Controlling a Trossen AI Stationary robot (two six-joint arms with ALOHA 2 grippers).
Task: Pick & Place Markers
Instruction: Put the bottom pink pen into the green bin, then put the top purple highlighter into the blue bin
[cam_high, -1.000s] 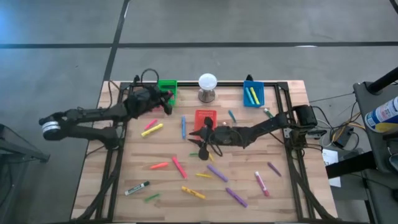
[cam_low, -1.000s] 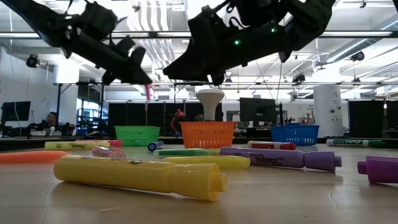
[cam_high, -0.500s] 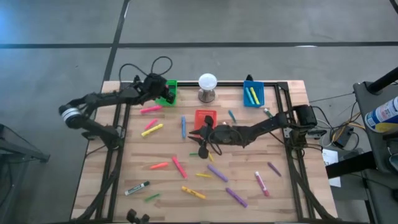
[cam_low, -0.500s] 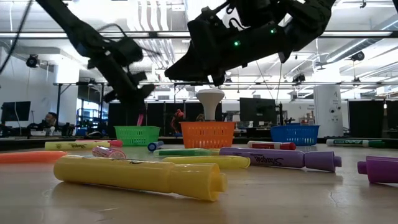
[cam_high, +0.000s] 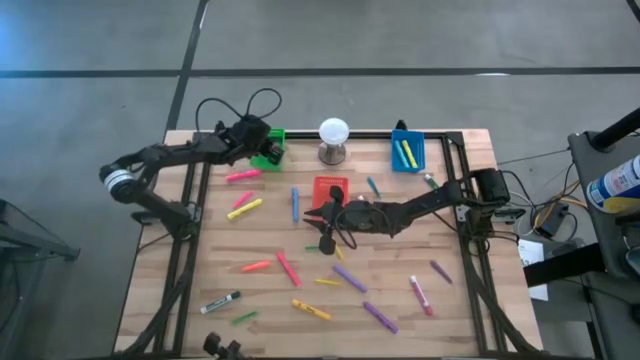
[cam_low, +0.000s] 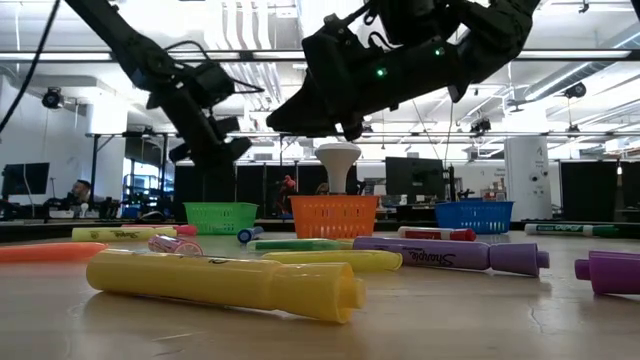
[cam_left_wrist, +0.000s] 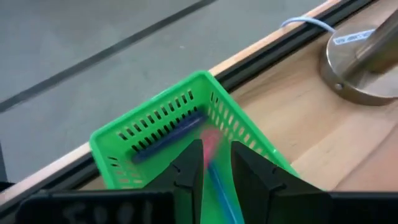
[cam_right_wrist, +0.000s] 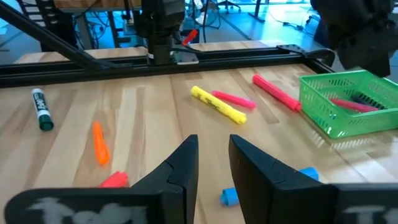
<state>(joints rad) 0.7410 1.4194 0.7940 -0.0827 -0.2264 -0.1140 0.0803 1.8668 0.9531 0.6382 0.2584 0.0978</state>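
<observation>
Many markers lie scattered flat on the wooden table, among them a pink marker, a yellow marker, a blue marker and a white-and-black marker. My left gripper hangs open over the green bin. In the left wrist view a pink marker and a blue marker lie inside the green bin, below the fingers. My right gripper hovers open above the middle of the table, near the red bin, holding nothing.
A white ball on a grey stand stands at the far edge between the green bin and the blue bin, which holds yellow and light blue markers. Black rails frame the table. More markers lie toward the near edge, such as a purple one.
My left gripper swung toward the far edge and came over the green bin. The pink marker that hung from its fingers a second ago dropped below them and now lies in the bin. My right arm kept still.
</observation>
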